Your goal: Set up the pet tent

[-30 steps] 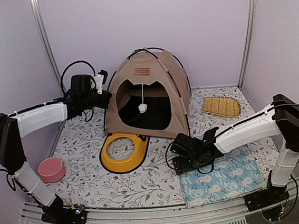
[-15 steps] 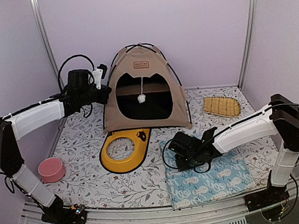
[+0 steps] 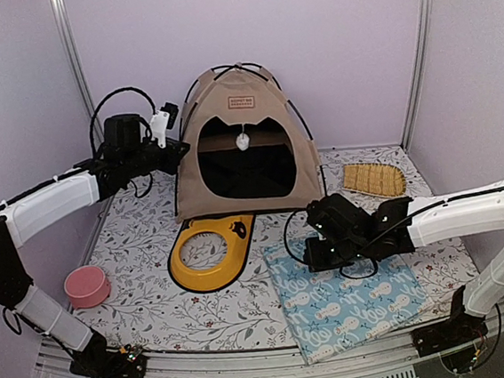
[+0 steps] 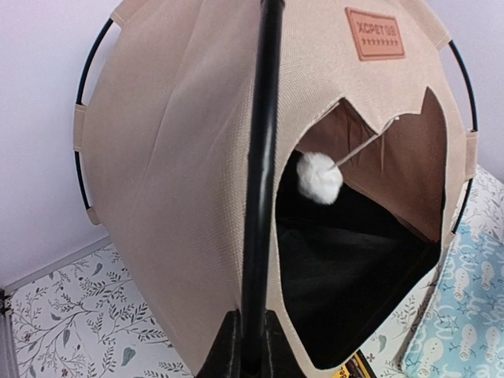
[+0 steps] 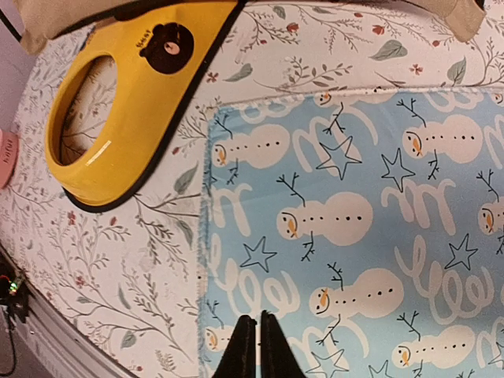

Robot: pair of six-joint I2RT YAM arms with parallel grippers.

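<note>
Left claw point(image 4: 252, 346) is pinching the black pole point(image 4: 264, 157) that runs up the front-left edge of the pet tent point(image 3: 268, 120), with the fingers clamped well above its base. The tent is standing domed at the back of the bench point(image 3: 141, 244), close to the rear wall. Its opening is facing me and the pom-pom point(image 4: 319, 177) is hanging in the doorway.

Right claw point(image 5: 257, 346) is pressed together with its tips above the blue mat point(image 5: 378, 220). I can't tell whether any fabric is actually nipped.

Risks I'm seeing:
- The pole is thin and round, and I'm only pinching it. If I'm pulling sideways, it could roll out of the fingers and the tent would flop or skid.
- I'm holding the tent at one side only, so any lift is likely tipping it toward the wall rather than moving it square.
- The yellow tray point(image 3: 206, 254) is sitting right at the tent's front hem, touching or slightly tucked under it. Shifting the tent could be dragging the tray along.
- The mat's near corner is lying close to the bench's front edge. If the right claw is dragging with a weak grip, the mat could bunch up or slide off.
</note>
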